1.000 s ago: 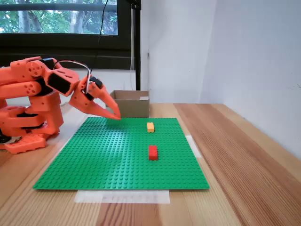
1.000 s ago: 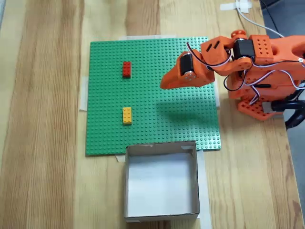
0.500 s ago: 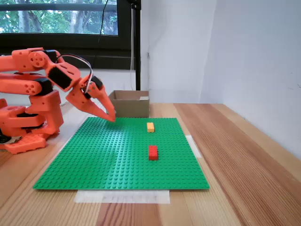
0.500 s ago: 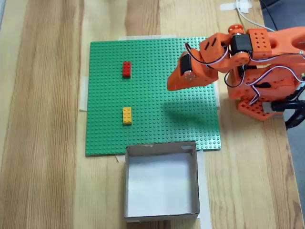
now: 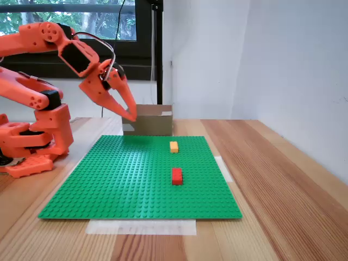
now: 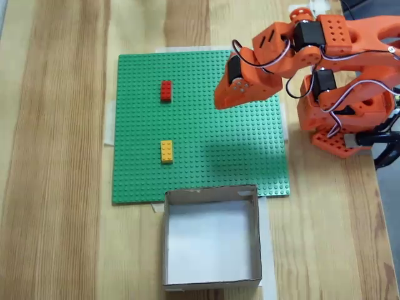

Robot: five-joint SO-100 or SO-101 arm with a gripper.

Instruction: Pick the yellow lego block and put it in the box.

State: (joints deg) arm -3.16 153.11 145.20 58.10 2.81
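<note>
Yellow lego block [image 5: 173, 146]: lies flat on the green studded baseplate, in the far half of the plate as the low side view shows it; in the top-down view [image 6: 167, 151] it sits left of centre, toward the box end of the plate. Nothing touches it.
Red brick [image 5: 176, 175]: on the same plate, apart from the yellow one and in line with it; nearer the camera in the low side view, higher up in the top-down view [image 6: 165, 90].
Box [image 6: 212, 237]: brown cardboard, open on top, pale inside, nothing in it; it stands just off the plate's edge. In the low side view [image 5: 155, 120] it sits behind the plate's far edge.
Baseplate [image 5: 130, 179]: green, taped down on the wooden worktop [image 5: 283, 179].
Tool [image 5: 130, 114]: orange, pointed, tilted downward, raised in the air over the plate with its tip in front of the box's upper left corner in the low side view. In the top-down view [image 6: 220, 100] it hangs over the plate to the right of the red brick, well apart from both bricks. It carries nothing; the two fingers appear pressed together into one point.
Arm [image 6: 337, 69]: base beside the plate's right edge in the top-down view.
</note>
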